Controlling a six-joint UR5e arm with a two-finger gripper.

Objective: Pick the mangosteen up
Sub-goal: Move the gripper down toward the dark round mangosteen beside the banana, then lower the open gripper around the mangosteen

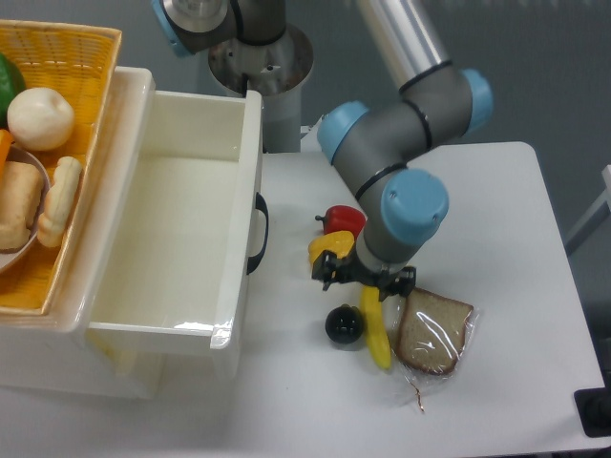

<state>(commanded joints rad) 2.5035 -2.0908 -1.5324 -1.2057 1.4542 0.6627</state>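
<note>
Gripper (367, 280) positioned just above the mangosteen (344, 324); fingers spread apart, holding nothing.

The mangosteen rests on the white table (496, 191) toward its front edge, touching or just beside the banana (377, 334). A wrapped bread slice (434, 331) lies on the banana's other side. The yellow pepper (325, 248) and red pepper (344, 219) sit behind the gripper, near the white bin (181, 219) at the table's left edge.

A white bench against grey

We see a smooth white rounded-corner bench (496, 191) under even, soft light. Behind it we find a plain blue-grey wall (554, 67). A grey strip of floor (597, 286) shows at right.
</note>
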